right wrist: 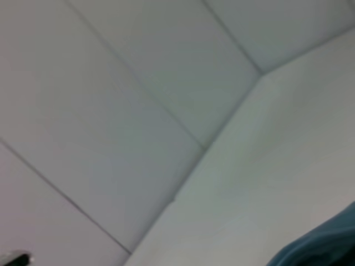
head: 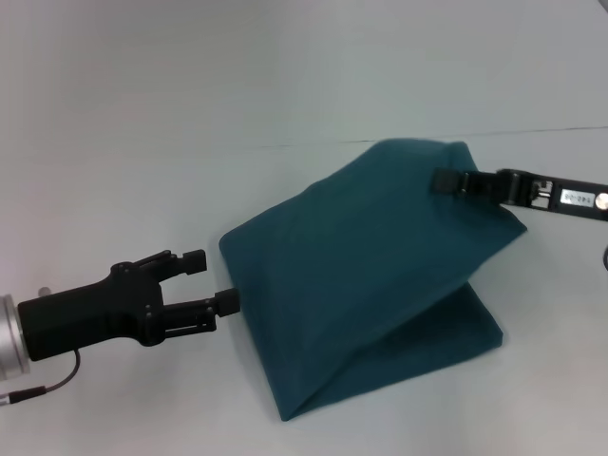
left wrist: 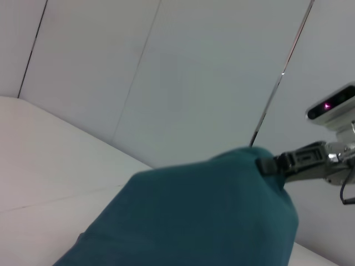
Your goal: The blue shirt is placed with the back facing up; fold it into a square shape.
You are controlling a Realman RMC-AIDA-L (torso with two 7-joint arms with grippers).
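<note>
The blue shirt [head: 366,275] lies on the white bench [head: 190,114], right of centre, its upper layer lifted like a tent. At 2 o'clock the right gripper [head: 445,180] is closed on the raised corner. At 8 o'clock the left gripper [head: 211,282] sits spread apart, its lower finger hovering above the shirt's left edge, holding nothing.

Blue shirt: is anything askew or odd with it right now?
Nothing damaged. The blue shirt is mid-fold: the right gripper holds its far right corner raised, tenting the upper layer over the lower. The left gripper, fingers open, sits at the shirt's left edge.
</note>
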